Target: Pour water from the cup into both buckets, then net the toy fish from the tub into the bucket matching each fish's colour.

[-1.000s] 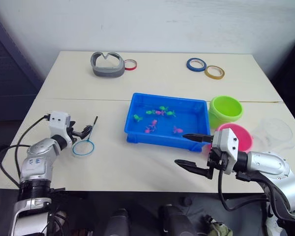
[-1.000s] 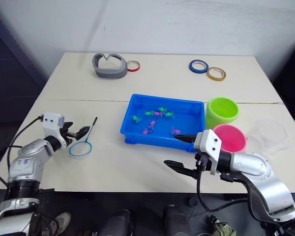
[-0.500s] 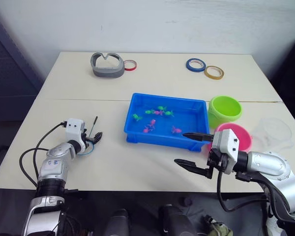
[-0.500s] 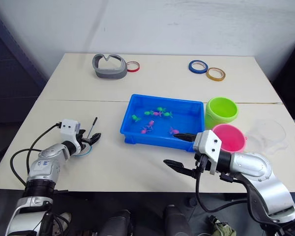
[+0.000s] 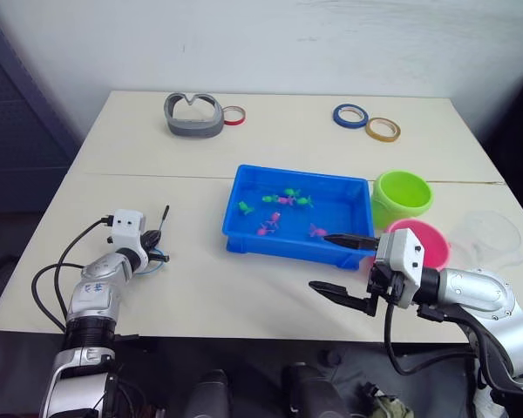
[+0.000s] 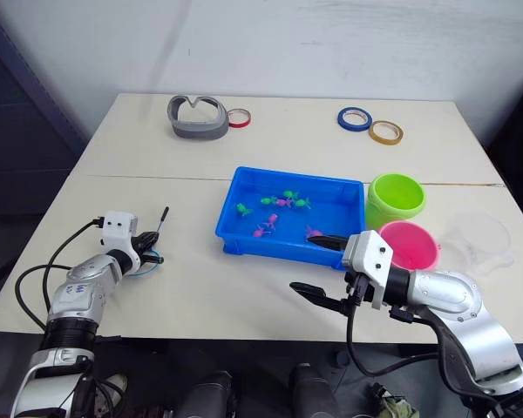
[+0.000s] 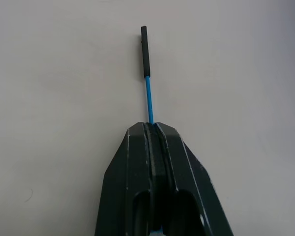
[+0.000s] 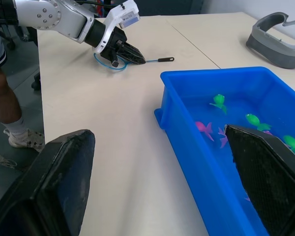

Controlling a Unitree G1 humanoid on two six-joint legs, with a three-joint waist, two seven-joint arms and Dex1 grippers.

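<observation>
My left gripper (image 5: 159,255) is shut on the thin handle of the net (image 7: 148,91), low on the table's left side. The handle's dark tip (image 5: 164,215) sticks out past the fingers, and the blue hoop (image 8: 104,64) lies mostly under the gripper. The blue tub (image 5: 234,235) holds water with several green fish (image 5: 244,207) and pink fish (image 5: 315,231). To its right stand the lime green bucket (image 5: 401,193) and the pink bucket (image 5: 429,240), with the clear cup (image 5: 491,233) beyond them. My right gripper (image 5: 321,261) is open at the tub's near right corner, holding nothing.
A grey curved band (image 5: 193,115) and a red tape ring (image 5: 234,114) lie at the back left. Blue (image 5: 349,115) and yellow (image 5: 383,129) tape rings lie at the back right. A person's leg (image 8: 5,98) stands by the table's left end.
My left gripper moved in over the net and shut on its handle. The right arm has not moved.
</observation>
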